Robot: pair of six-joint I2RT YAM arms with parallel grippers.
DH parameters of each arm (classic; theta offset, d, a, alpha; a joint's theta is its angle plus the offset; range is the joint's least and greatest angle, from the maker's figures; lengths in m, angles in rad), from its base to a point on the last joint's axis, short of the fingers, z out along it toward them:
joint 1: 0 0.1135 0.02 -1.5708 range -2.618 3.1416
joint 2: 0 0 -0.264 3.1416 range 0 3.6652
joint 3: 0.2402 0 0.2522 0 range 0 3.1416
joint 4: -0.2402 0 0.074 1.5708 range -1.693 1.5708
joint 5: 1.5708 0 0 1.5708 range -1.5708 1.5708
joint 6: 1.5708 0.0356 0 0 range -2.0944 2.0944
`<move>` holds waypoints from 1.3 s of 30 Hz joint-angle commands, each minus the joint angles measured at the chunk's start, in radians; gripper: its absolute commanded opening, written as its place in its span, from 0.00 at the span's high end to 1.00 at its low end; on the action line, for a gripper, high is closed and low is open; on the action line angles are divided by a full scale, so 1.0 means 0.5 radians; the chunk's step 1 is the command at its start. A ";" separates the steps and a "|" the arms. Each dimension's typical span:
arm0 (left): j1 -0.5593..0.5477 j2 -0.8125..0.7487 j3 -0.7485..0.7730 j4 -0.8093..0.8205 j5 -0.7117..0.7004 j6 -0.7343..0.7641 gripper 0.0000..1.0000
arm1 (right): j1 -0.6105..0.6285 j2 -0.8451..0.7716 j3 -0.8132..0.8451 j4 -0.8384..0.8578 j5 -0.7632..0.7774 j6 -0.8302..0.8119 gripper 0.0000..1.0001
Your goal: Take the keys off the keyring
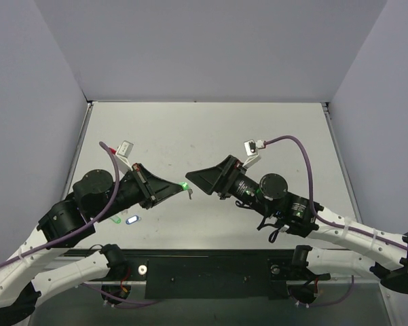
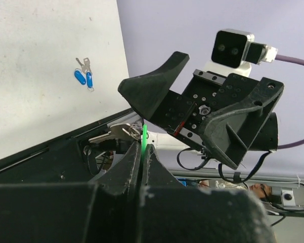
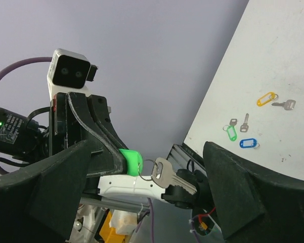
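My left gripper (image 1: 178, 187) is shut on the bright green tag of the keyring (image 1: 184, 185) and holds it in the air above the table's front middle. In the left wrist view the tag (image 2: 144, 135) stands edge-on between the fingertips (image 2: 150, 154). The silver key (image 3: 170, 175) hangs from the thin ring (image 3: 148, 169) on the tag (image 3: 130, 161); it also shows in the left wrist view (image 2: 113, 133). My right gripper (image 1: 194, 179) is open, facing the left one, its jaws wide on either side of the key without touching it (image 3: 152, 190).
On the white table (image 3: 273, 55) lie a yellow tag (image 3: 265, 98) with a key (image 3: 288, 105), another green tag (image 3: 229, 133), a loose key (image 3: 245, 121) and a blue tag (image 3: 248, 143). Two blue tags with keys (image 2: 84, 77) show in the left wrist view.
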 commanded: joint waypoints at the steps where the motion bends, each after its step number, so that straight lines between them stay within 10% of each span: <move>1: -0.010 0.010 0.180 0.162 0.177 0.180 1.00 | 0.011 0.018 0.049 0.325 -0.045 0.066 0.12; 19: -0.007 0.243 0.509 0.674 0.950 0.570 1.00 | -0.017 0.211 -0.046 1.463 -0.404 0.697 0.10; 39: 0.002 0.394 0.739 0.709 0.880 0.760 1.00 | 0.045 0.285 -0.006 1.844 -0.395 0.931 0.10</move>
